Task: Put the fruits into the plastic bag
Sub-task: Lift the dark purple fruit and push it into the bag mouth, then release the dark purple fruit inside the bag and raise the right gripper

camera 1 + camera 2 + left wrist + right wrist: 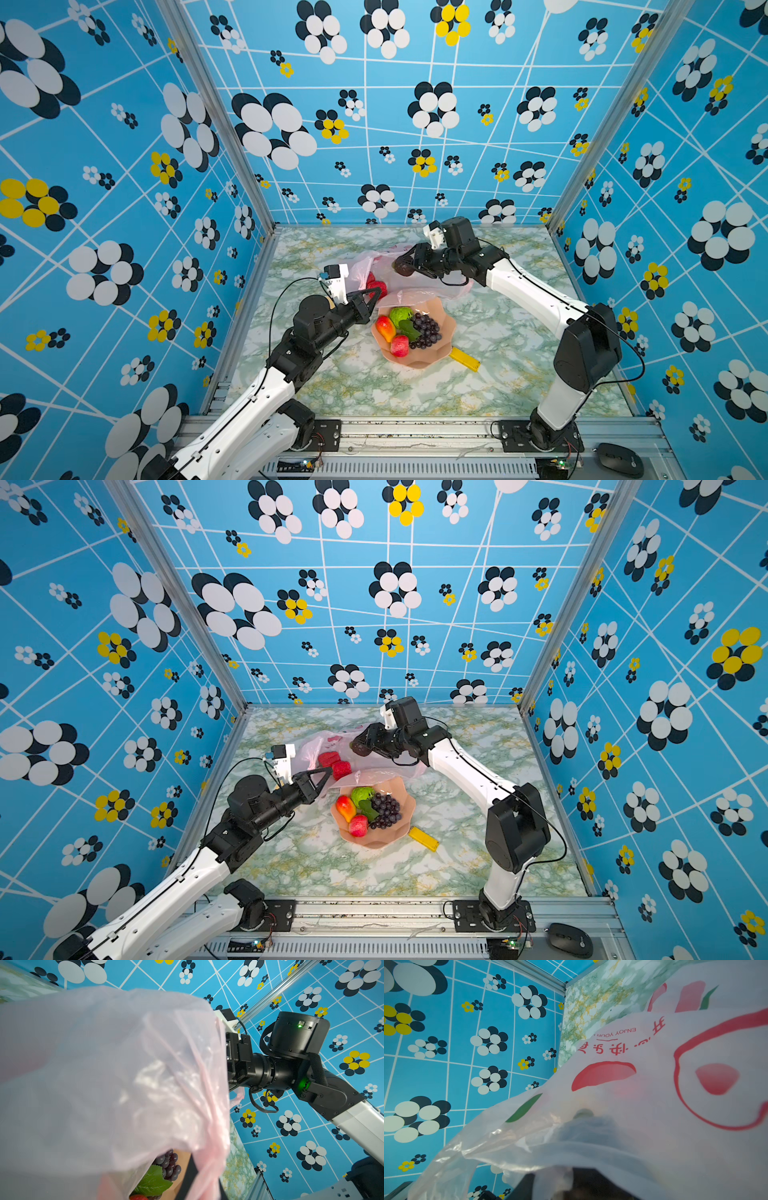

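The right fingers [417,254] clamp a dark plum [405,267] over the plastic bag [419,289] — red fruits [376,286] inside; the left fingers [376,291], together, pinch its rim. The plate [415,363] holds grapes [426,330].

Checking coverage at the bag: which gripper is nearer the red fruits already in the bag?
Left. The left gripper pinches the plastic bag right beside the red fruits; the right gripper holds a dark plum farther back over the bag.

The green-marbled table [498,374] bears the plastic bag [424,286], 1 pink plate [432,358] and 1 yellow block [465,359].
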Robot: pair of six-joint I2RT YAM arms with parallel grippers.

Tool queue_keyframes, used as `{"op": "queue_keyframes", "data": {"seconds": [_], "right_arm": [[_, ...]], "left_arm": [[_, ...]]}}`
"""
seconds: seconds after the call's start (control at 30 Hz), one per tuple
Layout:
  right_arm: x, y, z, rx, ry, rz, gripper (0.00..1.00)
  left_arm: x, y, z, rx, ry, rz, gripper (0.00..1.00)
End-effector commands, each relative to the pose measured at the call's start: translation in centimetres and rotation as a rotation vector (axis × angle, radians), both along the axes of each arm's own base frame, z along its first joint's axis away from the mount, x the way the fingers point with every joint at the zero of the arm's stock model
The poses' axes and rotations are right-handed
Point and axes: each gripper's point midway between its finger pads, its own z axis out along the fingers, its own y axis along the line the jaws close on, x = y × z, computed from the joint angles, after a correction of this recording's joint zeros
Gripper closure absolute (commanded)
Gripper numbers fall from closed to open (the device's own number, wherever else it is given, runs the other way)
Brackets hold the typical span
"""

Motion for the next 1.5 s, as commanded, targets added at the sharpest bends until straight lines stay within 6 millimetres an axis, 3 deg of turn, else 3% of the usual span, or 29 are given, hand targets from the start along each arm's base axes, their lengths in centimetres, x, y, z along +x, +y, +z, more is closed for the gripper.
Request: {"op": "queue_keyframes", "data": {"seconds": [0.0,0.13,0.2,0.4,0.63,0.77,0.97,1.13,1.47], "right_arm": [[0.3,-0.7,-1.2,-0.091,-0.013,-0.001,0.45],[0.0,-0.9,-3.2,-0.173,-0.008,0.002,0.46],[0.1,-0.4,-2.8,-0.202,-0.034,0.012,0.46],[-0.4,1.2,-4.2,-0.289,-0.086,0.063,0.45],[1.1,0.6,-2.0,-0.485,-0.383,0.126,0.45],[1.8,0.2,-1.6,-0.531,-0.442,0.133,0.44],[2.6,-0.1,-2.6,-0.567,-0.393,0.15,0.43],[3.3,-0.3,-4.0,-0.481,-0.303,0.129,0.43],[4.0,-0.7,-3.6,-0.437,-0.245,0.135,0.43]], "left_arm": [[-0.1,-0.5,1.9,-0.033,-0.026,-0.024,1.0],[0.1,-0.8,2.4,-0.037,-0.028,-0.03,1.0],[0.3,-0.9,2.6,-0.039,-0.026,-0.031,1.0],[1.1,-1.6,4.4,-0.025,-0.041,-0.043,1.0],[1.9,-2.3,4.4,-0.036,-0.011,-0.055,1.0],[2.4,-2.7,3.7,-0.037,0.027,-0.058,1.0],[3.3,-2.8,2.9,-0.018,0.064,-0.04,1.0],[3.5,-2.7,2.5,0.007,0.108,-0.027,1.0],[3.7,-2.2,3.0,0.029,0.109,-0.002,1.0]]}}
